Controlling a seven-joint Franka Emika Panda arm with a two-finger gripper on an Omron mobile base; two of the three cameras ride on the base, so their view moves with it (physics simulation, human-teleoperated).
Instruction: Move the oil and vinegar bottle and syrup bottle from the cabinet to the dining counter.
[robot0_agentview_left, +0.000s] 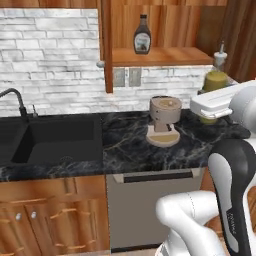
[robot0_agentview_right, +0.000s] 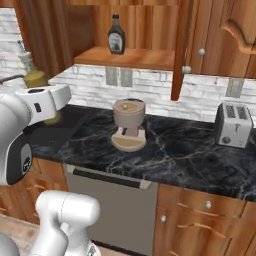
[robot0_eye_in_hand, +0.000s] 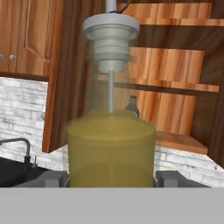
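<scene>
Currently the tool (robot0_eye_in_hand: 111, 177) is clamped on the oil and vinegar bottle (robot0_eye_in_hand: 111, 144): in the hand view its two dark fingertips (robot0_eye_in_hand: 173, 178) sit tight against either side of the glass body, with yellow-green liquid filling the lower part and a grey stepped top above the narrow neck

- From the left base view the oil and vinegar bottle (robot0_agentview_left: 216, 80) shows just past the white hand, up off the desk (robot0_agentview_left: 130, 145), at the right of the open cabinet (robot0_agentview_left: 160, 30)
- From the right base view the same bottle (robot0_agentview_right: 34, 77) peeks above the hand at far left, in front of the cabinet's open door

- Syrup bottle (robot0_agentview_left: 142, 35) stands upright on the cabinet shelf, label facing out, black cap on; well apart from the held bottle. Same in the right base view (robot0_agentview_right: 116, 35); in the hand view only its top is visible behind the glass

- On the black marble desk below the shelf: a beige coffee machine (robot0_agentview_left: 164, 120) roughly mid-desk; a silver toaster (robot0_agentview_right: 233, 125) further right
- Black sink (robot0_agentview_left: 45, 137) with dark faucet (robot0_agentview_left: 17, 102) at left
- White brick backsplash behind; dishwasher front (robot0_agentview_left: 155, 207) under the desk
</scene>
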